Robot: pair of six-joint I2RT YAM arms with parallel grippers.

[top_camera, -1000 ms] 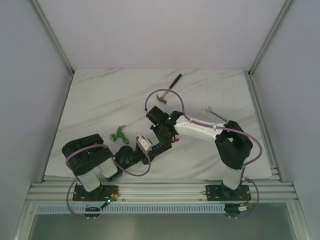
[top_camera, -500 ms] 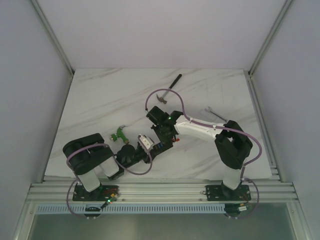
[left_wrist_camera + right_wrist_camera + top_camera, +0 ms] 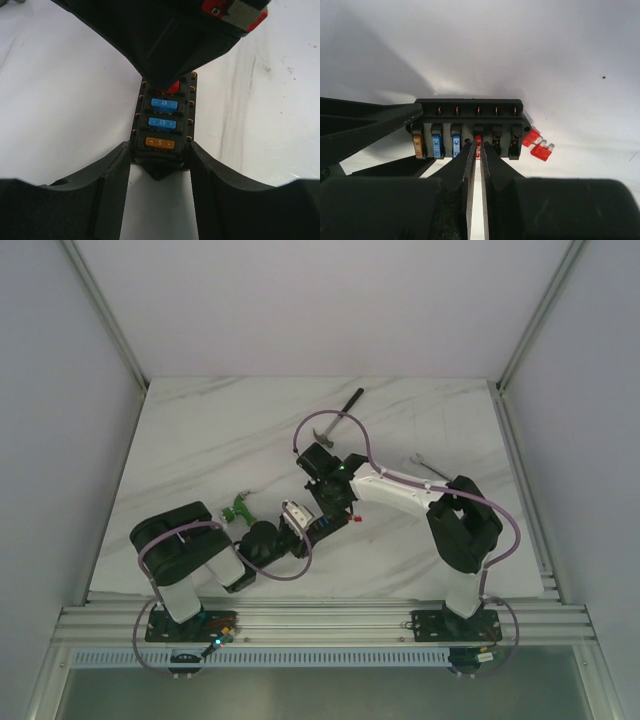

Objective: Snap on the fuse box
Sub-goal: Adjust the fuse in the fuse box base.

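The fuse box [image 3: 162, 120] is a small black block with an orange insert, two blue ones and a red one in a row. My left gripper [image 3: 160, 152] is shut on its near end, one finger on each long side. In the right wrist view the fuse box [image 3: 470, 116] lies crosswise, and my right gripper [image 3: 478, 146] is shut on a red fuse [image 3: 478, 140] seated in the fourth slot. The two slots to the right of it are empty. From above, both grippers meet at the fuse box [image 3: 322, 527] at mid-table.
Two loose red fuses [image 3: 536, 144] lie just right of the box. A green part [image 3: 238, 506] sits left of the left wrist. A hammer [image 3: 336, 417] lies farther back and a wrench [image 3: 432, 470] to the right.
Both grippers and the fuse box have shifted slightly away from the arm bases. The right jaws have narrowed onto the red fuse.
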